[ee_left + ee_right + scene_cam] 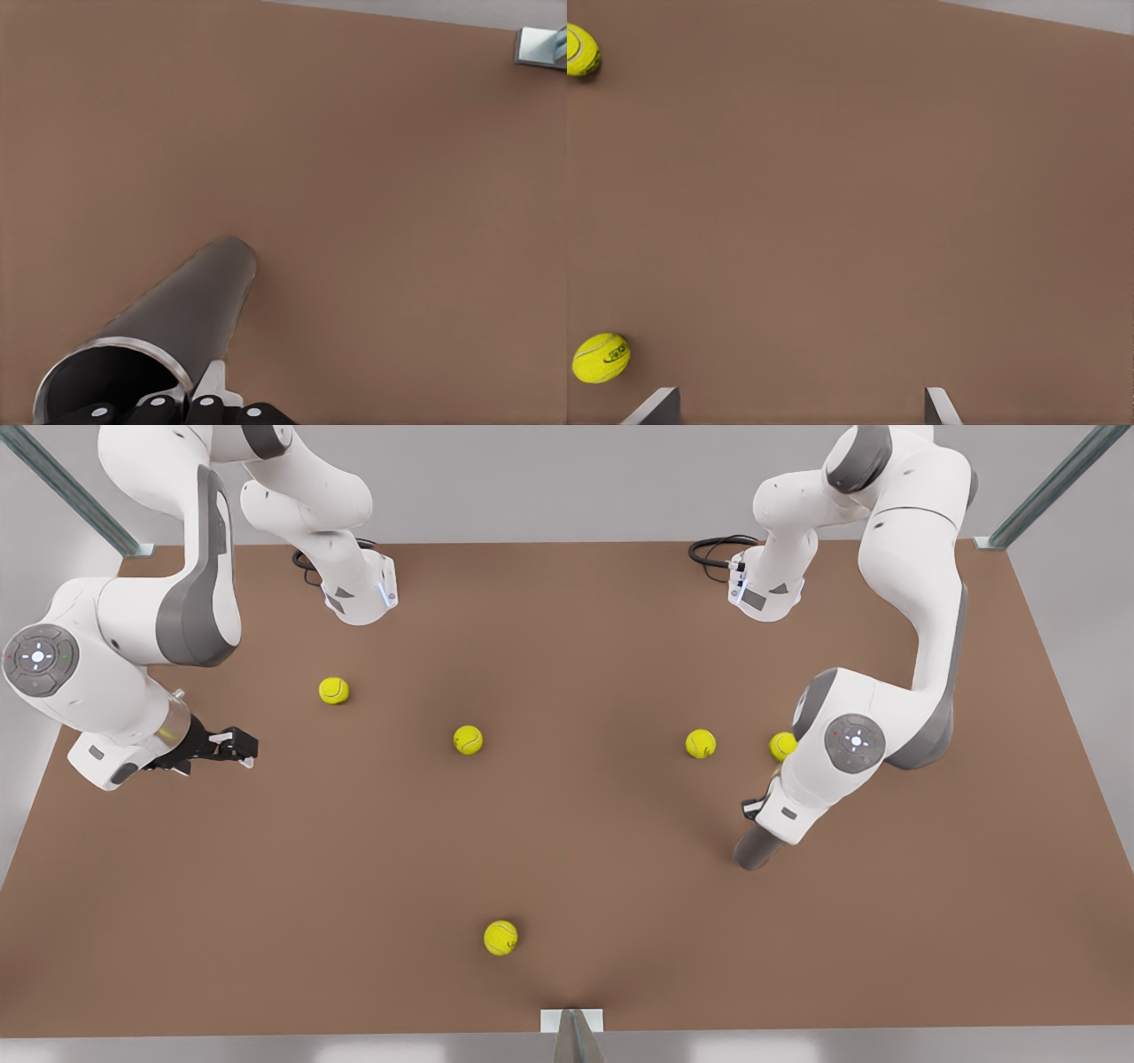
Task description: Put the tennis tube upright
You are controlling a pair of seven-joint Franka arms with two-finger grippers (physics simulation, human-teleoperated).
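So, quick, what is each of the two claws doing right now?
Left gripper: closed on the tennis tube, near its rim.
Right gripper: open, holding nothing.

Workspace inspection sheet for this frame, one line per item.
Surface: brown table, no marks seen.
Job's things: tennis tube, leaning, not yet upright, silvery rim end at the left pincer.
Clutter: five tennis balls, scattered.
Grippers: left pincer, front view's right, shut on the tube's rim; right pincer, front view's left, open, waiting.
Cables: black cables by both arm bases.
Surroundings: metal frame struts, grey wall.
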